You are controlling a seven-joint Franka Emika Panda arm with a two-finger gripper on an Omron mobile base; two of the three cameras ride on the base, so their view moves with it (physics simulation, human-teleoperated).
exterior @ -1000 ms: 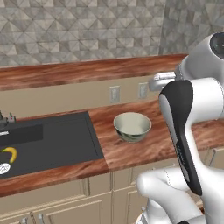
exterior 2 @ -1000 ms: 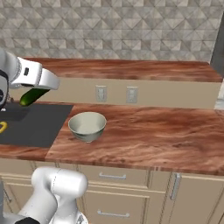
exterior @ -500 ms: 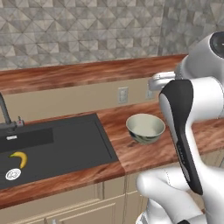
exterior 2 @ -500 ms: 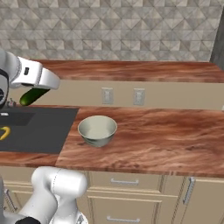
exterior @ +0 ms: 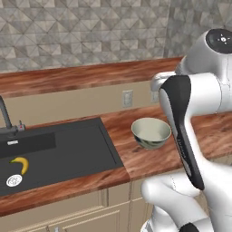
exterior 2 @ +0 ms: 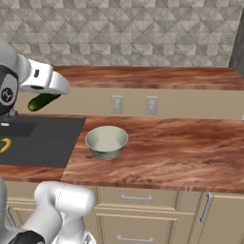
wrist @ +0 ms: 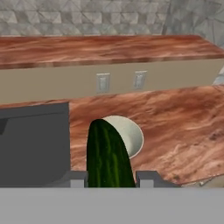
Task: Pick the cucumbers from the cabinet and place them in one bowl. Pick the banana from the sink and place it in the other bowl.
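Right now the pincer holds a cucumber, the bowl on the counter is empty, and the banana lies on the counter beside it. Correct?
Not quite. The banana lies in the sink, near the drain, as the left base view shows. The pincer does hold a cucumber, and the bowl is empty.

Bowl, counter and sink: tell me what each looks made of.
Bowl: probably glazed ceramic, pale cream, smooth with a soft sheen. Counter: looks like polished reddish-brown wood or wood-look stone, streaked grain. Sink: matte black, perhaps composite or coated metal; no glare.
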